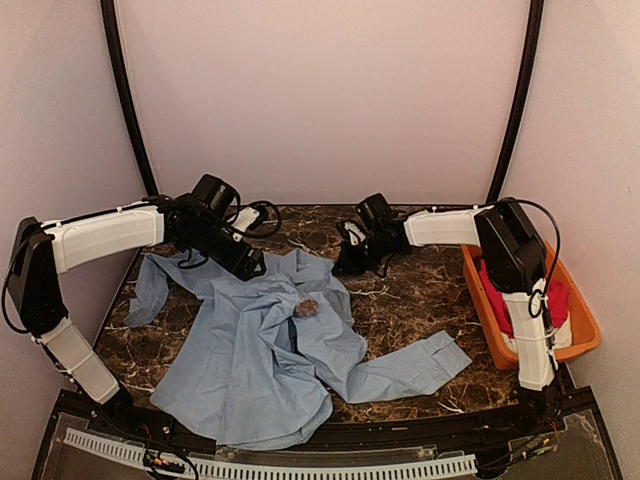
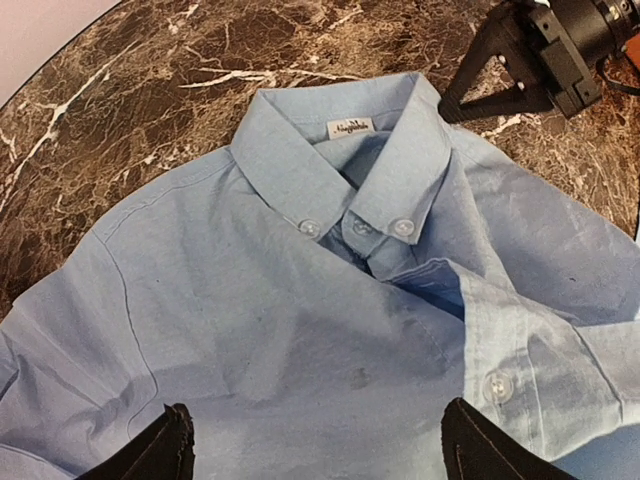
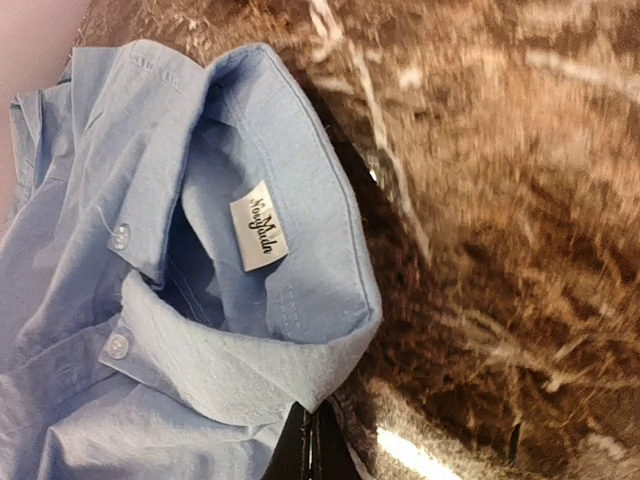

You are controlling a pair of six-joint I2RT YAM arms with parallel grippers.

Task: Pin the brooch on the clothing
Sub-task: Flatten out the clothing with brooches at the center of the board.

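The clothing (image 1: pixel 250 350), a light blue button-up shirt, lies crumpled across the marble table. A small brownish brooch (image 1: pixel 307 308) rests on it near the middle. My left gripper (image 1: pixel 248 262) hovers open over the shirt's chest (image 2: pixel 300 330), its dark fingertips (image 2: pixel 175 445) wide apart with nothing between them. My right gripper (image 1: pixel 348 262) is at the collar's right end, and its fingers (image 3: pixel 305 450) are pressed together on the tip of the collar (image 3: pixel 330 390). The left wrist view shows that gripper (image 2: pixel 462 95) touching the collar edge. The brooch does not show in either wrist view.
An orange basket (image 1: pixel 590 340) holding a red garment (image 1: pixel 555 300) stands at the table's right edge, behind the right arm. One shirt sleeve (image 1: pixel 410 370) stretches toward the front right. Bare marble (image 1: pixel 410 290) lies right of the collar.
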